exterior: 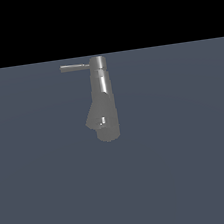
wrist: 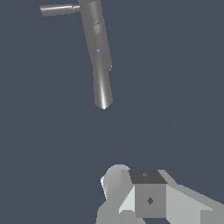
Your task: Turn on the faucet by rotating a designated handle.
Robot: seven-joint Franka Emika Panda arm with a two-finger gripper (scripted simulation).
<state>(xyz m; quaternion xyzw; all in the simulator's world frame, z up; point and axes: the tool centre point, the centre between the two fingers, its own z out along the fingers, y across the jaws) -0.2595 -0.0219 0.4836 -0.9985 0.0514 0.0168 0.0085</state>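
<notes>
The faucet (exterior: 103, 105) is a grey metallic upright cylinder with a wider angled spout block at its lower end and a round cap on top. It stands alone near the middle of the exterior view. The handle (exterior: 74, 67), a thin straight grey rod, sticks out from the cap toward the exterior view's left. The wrist view shows the faucet (wrist: 99, 52) and the handle (wrist: 57, 9) at a distance. My gripper (wrist: 140, 177) shows only partly at the wrist view's edge, well apart from the faucet and touching nothing. I see one dark-tipped finger block (wrist: 148, 192) and no clear gap. The gripper is out of the exterior view.
A flat dark blue-grey floor (exterior: 193, 173) surrounds the faucet. A black band fills the top of the exterior view.
</notes>
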